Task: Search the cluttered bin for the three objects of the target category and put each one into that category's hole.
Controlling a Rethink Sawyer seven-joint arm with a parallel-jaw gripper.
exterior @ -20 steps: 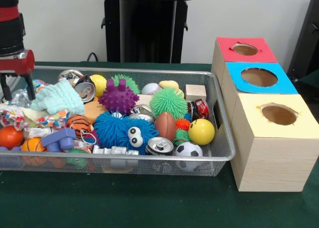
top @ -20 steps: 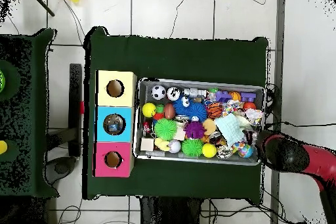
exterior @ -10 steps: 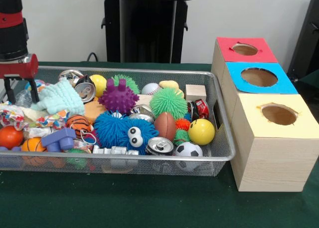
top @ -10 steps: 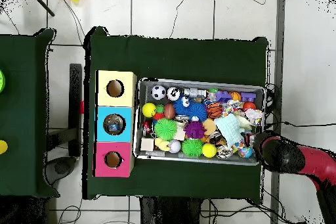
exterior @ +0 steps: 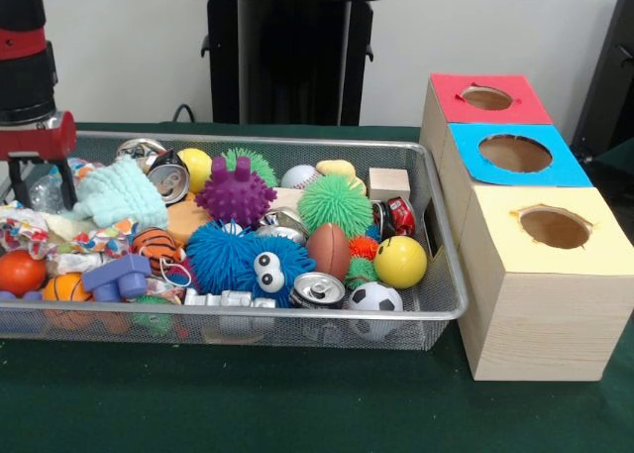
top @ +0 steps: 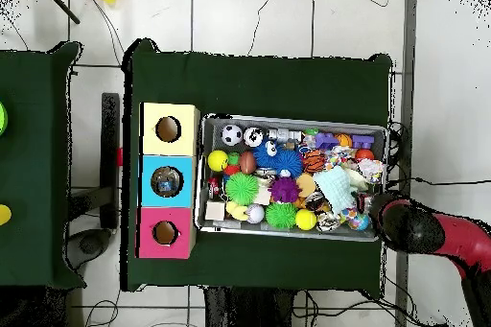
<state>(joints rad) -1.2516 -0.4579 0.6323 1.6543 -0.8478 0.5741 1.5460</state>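
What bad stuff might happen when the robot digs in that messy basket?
The gripper hangs open over the bin's crowded end, so it may pinch the mint fuzzy cloth or crinkly wrappers by mistake. Toys are piled high, so a push might roll the orange ball over the low rim.

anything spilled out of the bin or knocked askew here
Nothing stands out. The toys all sit inside the wire bin, none on the green table, and the red, blue and yellow boxes stand in a straight row beside it. The gripper hangs over the bin's end.
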